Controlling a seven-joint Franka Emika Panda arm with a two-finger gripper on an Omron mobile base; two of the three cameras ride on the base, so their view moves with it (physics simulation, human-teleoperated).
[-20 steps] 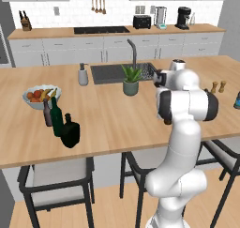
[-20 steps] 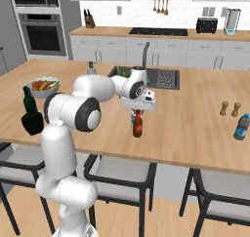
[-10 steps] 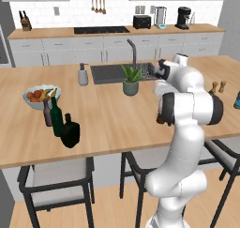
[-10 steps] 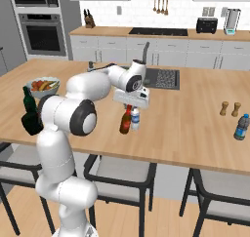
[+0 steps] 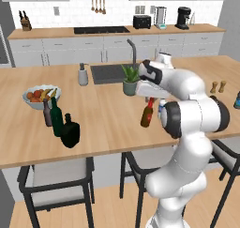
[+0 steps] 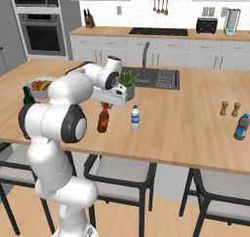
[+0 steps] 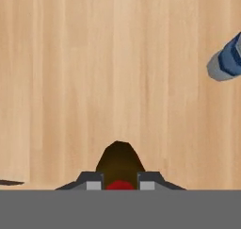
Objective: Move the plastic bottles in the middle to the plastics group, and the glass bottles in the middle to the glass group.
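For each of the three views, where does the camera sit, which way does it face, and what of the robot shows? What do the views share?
Left base view: behind-left of the arm, facing the island counter; the arm rises at lower right.
Right base view: behind-right, same island; the arm rises at lower left.
Hand view: on the hand, looking straight down at the wood; both fingertips show.
Shared: the gripper shut on the brown bottle, beside the small plastic bottle.

The white arm bends forward over the counter, wrist turned down. Its gripper [image 5: 150, 100] points straight down, fingers [image 7: 91, 180] clamped on a brown bottle's [image 5: 147, 115] red cap.
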